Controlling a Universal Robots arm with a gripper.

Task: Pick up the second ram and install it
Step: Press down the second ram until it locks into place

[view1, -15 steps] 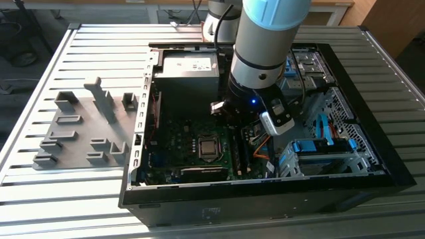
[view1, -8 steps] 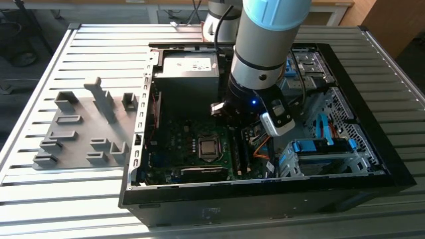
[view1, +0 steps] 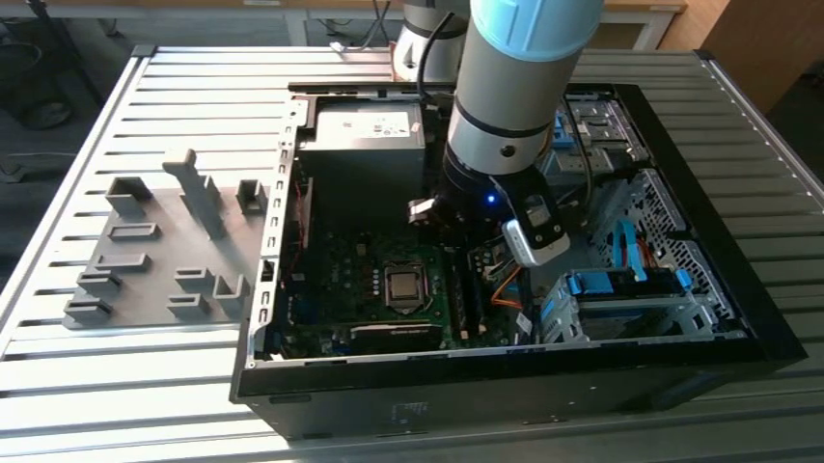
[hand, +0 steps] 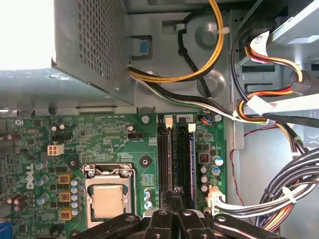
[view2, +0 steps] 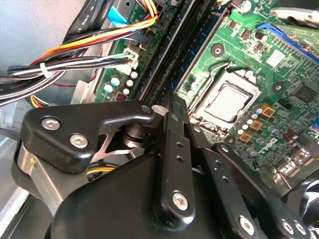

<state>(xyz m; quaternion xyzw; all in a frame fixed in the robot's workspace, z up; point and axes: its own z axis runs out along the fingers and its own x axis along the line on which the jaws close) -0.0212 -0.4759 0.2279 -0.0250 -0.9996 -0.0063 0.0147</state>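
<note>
Down inside the open black metal PC case [view1: 515, 371], which is lying on the ribbed grey metal table [view1: 129, 405], the grey-and-blue robot arm [view1: 515, 87] is reaching toward the green motherboard. Nearest, the square silver processor is sitting in its socket on the board. Just to its right, the black gripper [view1: 449, 231] is hovering low over the bank of long black memory slots [hand: 167, 154]. In both wrist views its fingertips [view2: 170, 102] are lying together at the near end of that bank. The second ram [view2: 198, 50], a thin blue-green circuit-board stick, is appearing as a narrow strip standing on edge among the slots, running away from the gripper. Whether the tips are pinching it or only touching it, I cannot tell. Further back, the boxy grey perforated power supply [view1: 367, 145] is feeding orange, yellow and black cables [hand: 269, 107] to the right. Left of the case, the grey plastic holder plate [view1: 142, 280] is resting on the table.
</note>
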